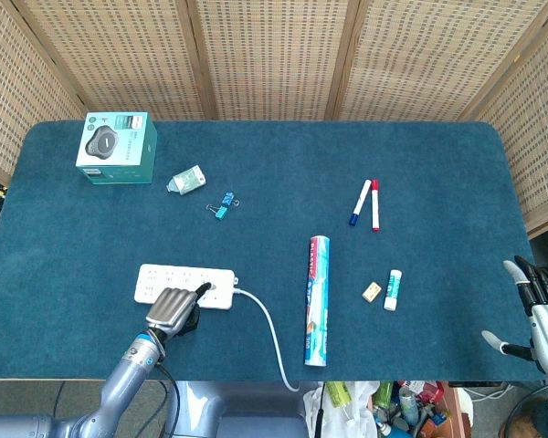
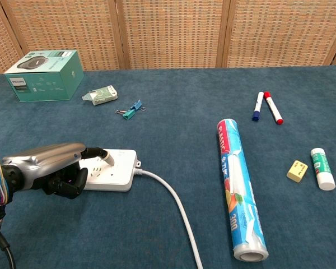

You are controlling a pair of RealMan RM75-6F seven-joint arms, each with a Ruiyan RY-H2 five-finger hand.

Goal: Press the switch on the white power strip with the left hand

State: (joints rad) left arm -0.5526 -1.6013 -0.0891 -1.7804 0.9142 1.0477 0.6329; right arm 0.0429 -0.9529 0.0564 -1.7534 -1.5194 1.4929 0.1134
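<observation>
The white power strip point(image 1: 157, 276) point(image 2: 122, 168) lies at the front left of the blue table, its cord leaving from the right end. My left hand point(image 1: 173, 310) point(image 2: 49, 166) lies over the strip's front side. One finger is stretched out and the rest are curled in. The outstretched fingertip point(image 1: 204, 287) point(image 2: 103, 153) sits on the strip's top near the cord end; the switch itself is hidden under it. My right hand point(image 1: 536, 307) hangs off the table's right front corner with fingers apart and nothing in it; the chest view does not show it.
The white cord point(image 1: 268, 330) point(image 2: 176, 208) curves to the front edge. A roll of plastic wrap point(image 1: 317, 299) point(image 2: 238, 188) lies at the centre front. An eraser point(image 1: 372, 292), a glue stick point(image 1: 393, 290), two markers point(image 1: 367, 203), a blue clip point(image 1: 223, 205), a small packet point(image 1: 188, 180) and a teal box point(image 1: 116, 148) lie further off.
</observation>
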